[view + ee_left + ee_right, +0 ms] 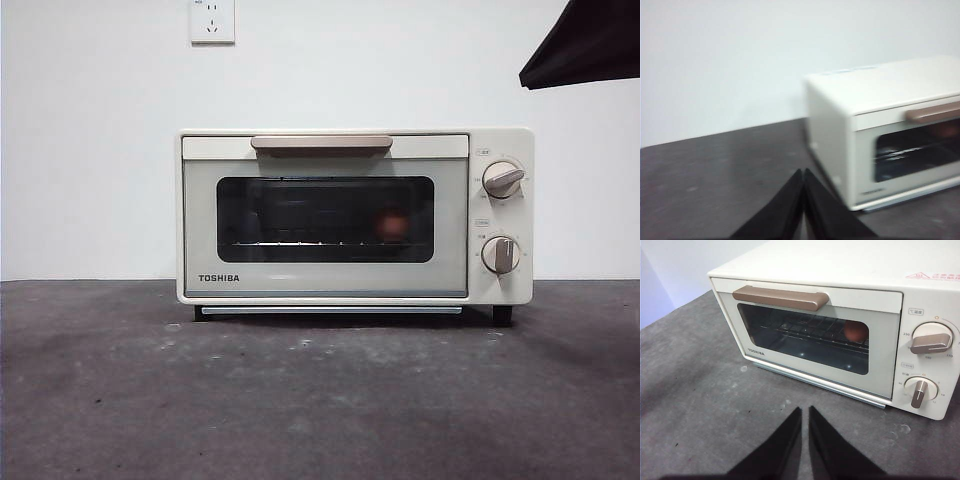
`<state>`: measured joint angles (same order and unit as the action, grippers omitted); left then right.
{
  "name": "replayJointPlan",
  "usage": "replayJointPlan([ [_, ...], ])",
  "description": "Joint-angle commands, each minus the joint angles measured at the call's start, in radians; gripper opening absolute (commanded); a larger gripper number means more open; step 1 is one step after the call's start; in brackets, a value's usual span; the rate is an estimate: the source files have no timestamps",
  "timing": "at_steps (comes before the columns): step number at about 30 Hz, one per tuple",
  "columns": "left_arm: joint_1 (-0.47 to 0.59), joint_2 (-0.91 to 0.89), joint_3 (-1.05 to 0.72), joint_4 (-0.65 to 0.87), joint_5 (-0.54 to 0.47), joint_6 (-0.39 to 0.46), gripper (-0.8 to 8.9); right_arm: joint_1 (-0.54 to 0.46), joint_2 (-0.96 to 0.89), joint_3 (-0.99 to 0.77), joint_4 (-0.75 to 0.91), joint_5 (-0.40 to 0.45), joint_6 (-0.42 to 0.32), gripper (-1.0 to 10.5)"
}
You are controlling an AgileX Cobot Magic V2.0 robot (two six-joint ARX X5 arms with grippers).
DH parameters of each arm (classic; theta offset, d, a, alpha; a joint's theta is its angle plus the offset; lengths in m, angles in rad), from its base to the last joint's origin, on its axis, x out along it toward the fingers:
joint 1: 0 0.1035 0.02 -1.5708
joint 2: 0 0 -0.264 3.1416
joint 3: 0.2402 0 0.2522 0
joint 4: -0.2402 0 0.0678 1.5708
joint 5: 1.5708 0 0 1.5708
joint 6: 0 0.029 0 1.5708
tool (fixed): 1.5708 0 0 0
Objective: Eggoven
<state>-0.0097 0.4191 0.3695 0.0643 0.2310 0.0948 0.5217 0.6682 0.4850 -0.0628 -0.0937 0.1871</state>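
L gripper (803, 172) hangs off the oven's left side, jaws together, holding nothing. Toaster oven (325, 215) sits mid-table (320, 400), door closed. Egg (392, 224) inside on the rack, right side behind glass. R gripper (805, 411) in front, jaws nearly together, empty.

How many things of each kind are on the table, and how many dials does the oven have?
Oven: 1
Egg, inside the oven behind the shut door: 1
Total: 2 things
Dials on the oven: 2, upper and lower
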Motion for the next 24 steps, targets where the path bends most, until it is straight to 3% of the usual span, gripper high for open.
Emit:
replayJointPlan([
  [1, 0.012, -0.084, -0.086, 0.034, -0.03, 0.006, 0.08, 0.005, 0.003, 0.005, 0.011, 0.003, -0.005, 0.0],
  [12, 0.083, -0.32, -0.313, -0.032, -0.042, -0.023, 0.08, 0.005, 0.003, 0.005, 0.011, 0.019, -0.005, 0.0],
  [24, 0.084, -0.416, -0.366, -0.238, -0.04, -0.055, 0.08, 0.005, 0.003, 0.005, 0.011, 0.019, -0.005, 0.0],
])
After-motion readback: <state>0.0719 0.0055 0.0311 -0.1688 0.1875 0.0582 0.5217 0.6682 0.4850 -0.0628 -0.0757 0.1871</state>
